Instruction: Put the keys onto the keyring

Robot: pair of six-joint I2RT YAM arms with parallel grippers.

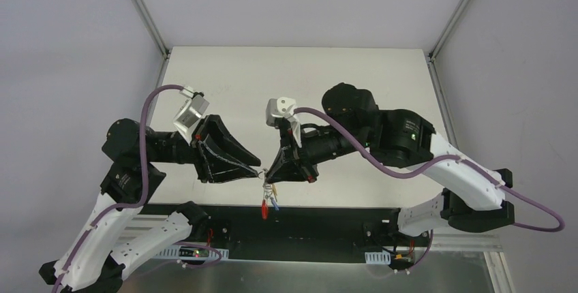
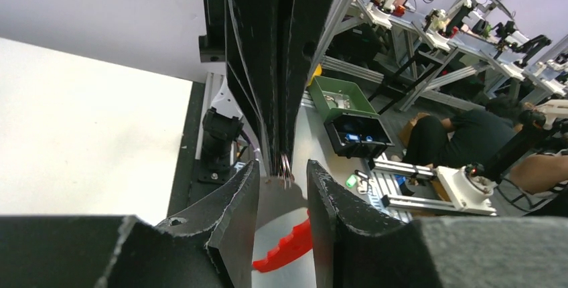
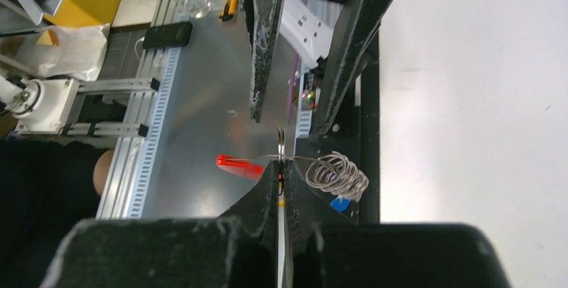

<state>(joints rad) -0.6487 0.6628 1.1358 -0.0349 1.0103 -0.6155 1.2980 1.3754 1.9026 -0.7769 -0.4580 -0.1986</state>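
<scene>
Yellow sliver of key [image 3: 280,199], mostly hidden, between right gripper's [image 3: 280,169] pinched pads. We note these clamp the keyring [image 3: 333,175]: thin silvery ring edge-on, coiled chain, toothed red piece [image 3: 236,165]. Beyond, left gripper [image 3: 291,124] narrowly parted.

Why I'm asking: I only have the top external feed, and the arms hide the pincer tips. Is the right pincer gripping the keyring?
Observer: Yes. The right wrist view shows the right pincer shut on the keyring, its ring edge-on at the tips.
Operator: And the left one?
Observer: The left pincer is open, its gap facing that ring.
Operator: Any sign of the key?
Observer: Probably pinched too: the key shows only as a yellow sliver between the right pincer's fingers.
</scene>
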